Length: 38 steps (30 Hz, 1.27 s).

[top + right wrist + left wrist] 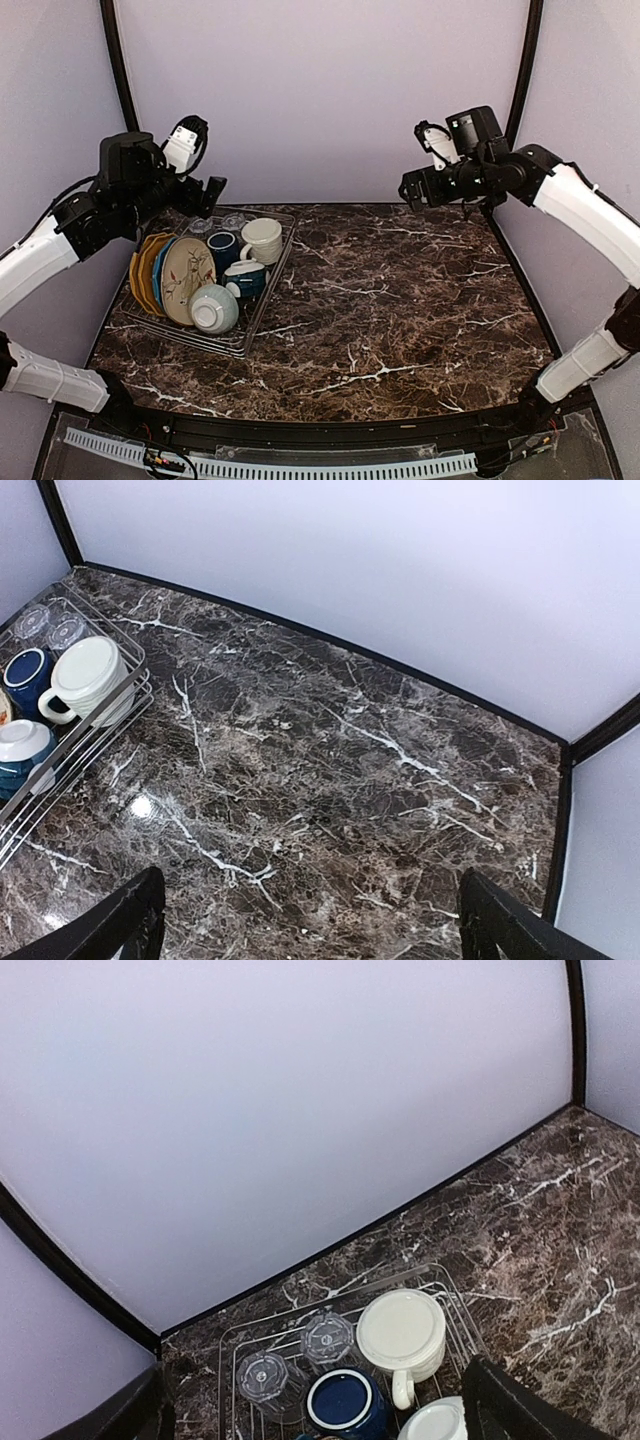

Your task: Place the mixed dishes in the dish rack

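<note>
The dish rack (274, 286) stands at the table's left and holds the yellow plate (143, 268), blue plate (160, 272) and cream floral plate (186, 276) on edge. In it too are the upturned pale green bowl (214, 309), navy mug (222, 246), cream ribbed mug (262, 240) and two clear tumblers (200, 226). My left gripper (210, 192) hangs open and empty high above the rack's far end. Its wrist view shows the tumblers (263, 1375), cream mug (402, 1330) and navy mug (343, 1402). My right gripper (412, 190) is open and empty, high over the far right.
A teal cup with a white base (245, 278) also sits in the rack. The marble table (400, 300) is bounded by lilac walls at the back and sides. In the right wrist view the rack (100, 735) lies at the left edge.
</note>
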{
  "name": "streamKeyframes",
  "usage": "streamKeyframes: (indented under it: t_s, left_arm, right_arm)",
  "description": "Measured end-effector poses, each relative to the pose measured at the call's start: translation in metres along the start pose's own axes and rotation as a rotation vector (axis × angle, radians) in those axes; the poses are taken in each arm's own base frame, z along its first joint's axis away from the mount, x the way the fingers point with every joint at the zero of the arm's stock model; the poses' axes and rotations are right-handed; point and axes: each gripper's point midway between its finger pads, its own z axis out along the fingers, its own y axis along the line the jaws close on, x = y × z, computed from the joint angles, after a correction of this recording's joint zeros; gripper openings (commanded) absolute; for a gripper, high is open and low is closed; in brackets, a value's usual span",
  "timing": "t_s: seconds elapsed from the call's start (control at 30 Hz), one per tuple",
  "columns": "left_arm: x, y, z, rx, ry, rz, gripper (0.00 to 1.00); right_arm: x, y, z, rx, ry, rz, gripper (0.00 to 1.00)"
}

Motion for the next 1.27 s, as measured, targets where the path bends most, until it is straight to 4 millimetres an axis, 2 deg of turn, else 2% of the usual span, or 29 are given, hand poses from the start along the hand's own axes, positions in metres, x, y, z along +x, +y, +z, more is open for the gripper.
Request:
streamKeyframes:
  t_s: [0.1, 0.23, 0.3, 0.4, 0.53, 0.77, 1.27]
  left_arm:
    - [-0.008, 0.025, -0.001, -0.048, -0.018, -0.102, 0.99]
    - [-0.01, 0.053, -0.007, -0.076, -0.045, -0.219, 0.99]
    - [-0.014, 0.06, -0.015, -0.071, -0.07, -0.253, 0.99]
    - [-0.021, 0.059, -0.025, -0.045, -0.105, -0.274, 0.99]
    - [-0.016, 0.055, -0.029, -0.027, -0.113, -0.294, 0.99]
    - [0.001, 0.05, -0.031, -0.02, -0.092, -0.3, 0.99]
    - [-0.002, 0.052, -0.035, -0.023, -0.111, -0.304, 0.99]
  right_arm:
    - [-0.01, -0.01, -0.017, 0.041, -0.035, -0.017, 0.99]
    - [-0.021, -0.02, -0.04, 0.071, -0.098, -0.025, 0.99]
    - [-0.024, -0.023, -0.052, 0.075, -0.138, -0.022, 0.99]
    - [-0.022, -0.027, -0.069, 0.076, -0.195, -0.016, 0.99]
    - [-0.022, -0.028, -0.084, 0.064, -0.258, -0.012, 0.99]
    - [-0.028, -0.025, -0.081, 0.055, -0.284, -0.023, 0.99]
    - [-0.029, -0.022, -0.071, 0.049, -0.277, -0.039, 0.99]
